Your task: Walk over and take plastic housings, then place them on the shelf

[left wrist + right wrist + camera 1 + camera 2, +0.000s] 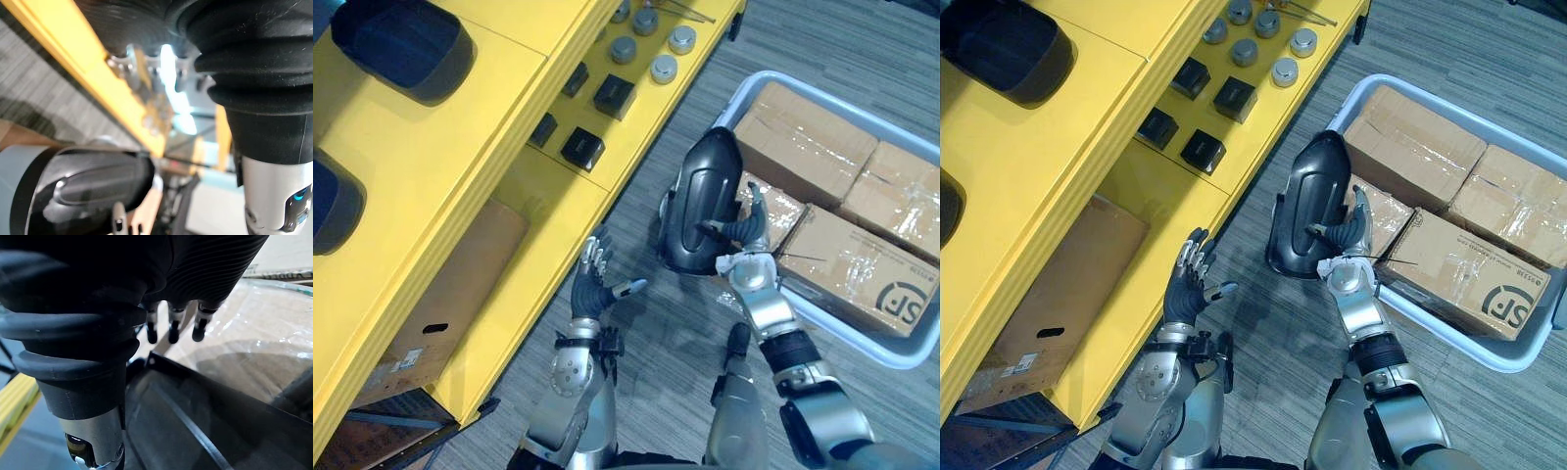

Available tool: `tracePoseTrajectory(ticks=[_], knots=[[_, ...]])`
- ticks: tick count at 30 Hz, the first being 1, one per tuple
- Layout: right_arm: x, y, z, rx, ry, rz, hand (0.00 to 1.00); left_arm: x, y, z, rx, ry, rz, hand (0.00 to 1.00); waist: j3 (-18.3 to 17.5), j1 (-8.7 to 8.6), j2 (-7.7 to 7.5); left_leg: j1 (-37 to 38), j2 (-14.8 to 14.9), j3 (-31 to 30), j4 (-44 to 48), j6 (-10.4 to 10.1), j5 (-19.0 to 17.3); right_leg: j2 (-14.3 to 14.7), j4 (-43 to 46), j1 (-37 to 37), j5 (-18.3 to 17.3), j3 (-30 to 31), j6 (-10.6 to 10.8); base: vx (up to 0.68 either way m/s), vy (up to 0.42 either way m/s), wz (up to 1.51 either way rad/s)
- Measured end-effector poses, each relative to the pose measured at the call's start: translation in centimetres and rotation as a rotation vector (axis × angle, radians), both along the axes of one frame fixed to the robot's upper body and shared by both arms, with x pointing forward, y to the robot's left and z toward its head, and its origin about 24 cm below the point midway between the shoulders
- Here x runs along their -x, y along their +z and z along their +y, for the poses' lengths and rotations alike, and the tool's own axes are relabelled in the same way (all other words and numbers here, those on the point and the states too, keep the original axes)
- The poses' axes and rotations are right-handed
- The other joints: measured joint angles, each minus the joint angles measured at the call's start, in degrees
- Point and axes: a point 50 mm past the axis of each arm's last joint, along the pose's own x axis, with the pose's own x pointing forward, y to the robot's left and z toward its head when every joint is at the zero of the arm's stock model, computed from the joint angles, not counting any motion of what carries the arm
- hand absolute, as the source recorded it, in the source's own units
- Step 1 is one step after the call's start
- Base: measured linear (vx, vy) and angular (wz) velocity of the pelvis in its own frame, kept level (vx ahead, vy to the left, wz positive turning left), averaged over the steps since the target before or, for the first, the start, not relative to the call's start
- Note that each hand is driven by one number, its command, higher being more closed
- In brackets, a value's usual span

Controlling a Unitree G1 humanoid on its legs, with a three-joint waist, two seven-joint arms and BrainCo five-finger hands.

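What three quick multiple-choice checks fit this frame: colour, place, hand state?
1. The shelf is: A yellow, B red, C white.
2. The housing by the bin is: A inside the bin, B at the right hand, C on the shelf.
3. The left hand is: A shut on the housing, B open and empty, C shut, empty.
Answers: 1 A, its boards are yellow. 2 B, that hand is open at its edge. 3 B, straight fingers, nothing held.

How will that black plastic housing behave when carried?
The glossy black curved plastic housing looks rigid: no sag. Probably light, since the right robot hand reaches for it alone. Its shiny surface may slip; the open left robot hand could steady it.
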Motion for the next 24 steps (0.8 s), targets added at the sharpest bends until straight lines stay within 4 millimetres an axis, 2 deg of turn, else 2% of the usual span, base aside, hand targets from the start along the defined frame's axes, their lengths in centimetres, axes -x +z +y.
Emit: tracePoseTrajectory(ticks=[10,11,16,21,24], knots=[[-0.1,-1.1,-0.5,0.019,-0.028,0.063,0.00,0.0,-0.2,-0.2,-0.004,-0.009,0.010,0.00,0.0,0.13,0.00,-0.3,0.0,-0.2,0.0,0.0,0.0,0.0,0.2,-0.2,-0.2,-0.1,0.1,0.00,0.000,0.00],[-0.1,-1.1,-0.6,0.021,-0.030,0.063,1.00,0.0,-0.3,-0.2,-0.006,-0.008,0.014,0.00,0.0,0.13,0.00,-0.5,0.0,-0.3,0.1,0.0,0.0,0.0,0.2,-0.3,-0.2,-0.2,0.1,0.00,0.000,0.04],[-0.6,-0.6,-1.1,0.074,-0.072,0.070,1.00,-0.2,-0.5,-0.3,-0.011,-0.004,0.023,0.00,0.0,0.16,0.01,-1.2,0.0,-0.5,0.4,0.0,0.0,0.0,0.5,-0.9,-0.2,-0.3,0.1,0.01,0.015,0.01],[-1.5,-0.4,-3.1,0.188,-0.164,0.141,1.00,-0.4,-0.4,-0.3,-0.009,0.009,0.020,0.00,0.3,0.49,0.59,-1.2,0.0,-0.7,0.4,0.0,0.0,-0.1,1.3,-1.0,-0.7,-0.5,0.1,0.00,0.009,0.01],[-2.1,0.0,-4.8,0.237,-0.238,0.174,1.00,-0.7,-0.6,-0.4,-0.015,0.012,0.029,0.00,0.7,1.30,1.57,-1.3,-0.1,-1.1,0.4,0.1,0.1,-0.2,1.7,-1.0,-0.9,-1.2,0.0,0.01,0.017,0.07]])
